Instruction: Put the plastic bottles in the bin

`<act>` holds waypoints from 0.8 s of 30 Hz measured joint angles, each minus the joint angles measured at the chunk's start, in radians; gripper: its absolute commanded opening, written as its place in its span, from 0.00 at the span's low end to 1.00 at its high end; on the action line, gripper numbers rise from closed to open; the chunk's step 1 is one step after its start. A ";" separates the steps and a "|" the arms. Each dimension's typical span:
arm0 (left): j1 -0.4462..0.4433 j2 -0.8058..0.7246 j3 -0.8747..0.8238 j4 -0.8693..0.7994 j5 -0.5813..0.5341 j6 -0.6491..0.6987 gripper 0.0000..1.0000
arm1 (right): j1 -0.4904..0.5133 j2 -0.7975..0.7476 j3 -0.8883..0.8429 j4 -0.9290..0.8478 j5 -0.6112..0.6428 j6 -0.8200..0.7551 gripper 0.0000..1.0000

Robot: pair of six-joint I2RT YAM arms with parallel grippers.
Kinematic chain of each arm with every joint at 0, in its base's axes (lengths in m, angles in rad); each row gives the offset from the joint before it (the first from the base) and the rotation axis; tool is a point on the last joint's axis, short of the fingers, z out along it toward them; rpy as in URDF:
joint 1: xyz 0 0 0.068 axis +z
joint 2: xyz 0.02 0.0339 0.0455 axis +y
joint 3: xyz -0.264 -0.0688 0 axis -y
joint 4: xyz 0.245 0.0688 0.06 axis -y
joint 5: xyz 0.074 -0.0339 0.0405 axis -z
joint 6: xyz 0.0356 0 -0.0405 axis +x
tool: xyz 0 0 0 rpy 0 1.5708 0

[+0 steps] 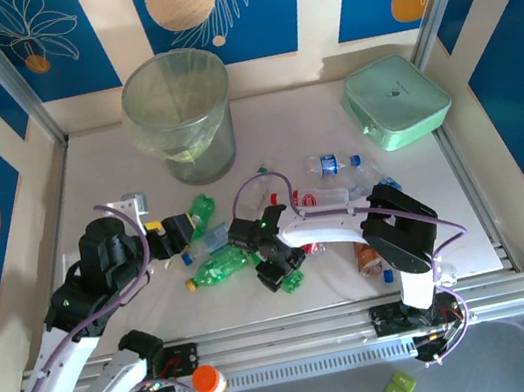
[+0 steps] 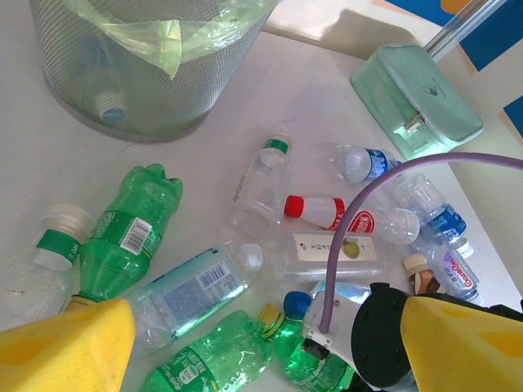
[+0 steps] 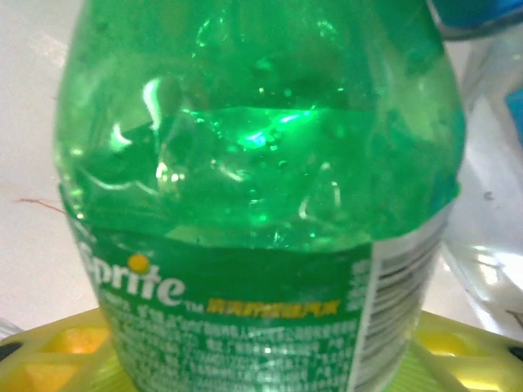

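The right gripper (image 1: 281, 274) sits low on the table (image 1: 107, 183) near the middle of the bottle heap. In its wrist view the right gripper (image 3: 261, 355) has yellow fingers (image 3: 57, 355) flanking the labelled lower body of a green Sprite bottle (image 3: 253, 163). I cannot tell whether they are pinching it or only standing close on either side. At 9 to 10 o'clock from it in the top view lies another green bottle with a yellow cap (image 1: 222, 266).

The left gripper (image 1: 175, 234) hovers at 10 o'clock from the right one with its fingers spread wide and nothing between them. In the left wrist view its yellow fingers (image 2: 69, 343) frame the heap: a green bottle with a white barcode label (image 2: 131, 229), a clear bottle with a pale blue label (image 2: 192, 286), a red-capped bottle (image 2: 343, 216) and blue-labelled clear bottles (image 2: 433, 216), all lying on their sides.

The bin (image 1: 215, 133), lined with a pale green bag, stands at 12 o'clock from the left gripper, apart from the heap. The mint-green case (image 1: 396, 101) lies at 2 o'clock from the right gripper.
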 measured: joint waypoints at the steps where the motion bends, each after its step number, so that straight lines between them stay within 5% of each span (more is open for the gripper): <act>1: 0.000 0.000 0.000 0.000 0.000 0.000 0.85 | 0.002 0.000 0.000 0.000 0.000 0.001 0.56; 16: 0.000 -0.002 0.000 0.008 0.007 -0.014 0.85 | 0.013 -0.286 -0.054 -0.017 -0.006 0.024 0.53; 24: -0.001 0.019 -0.077 0.214 0.207 -0.108 0.87 | -0.037 -0.638 -0.126 0.143 -0.143 0.027 0.53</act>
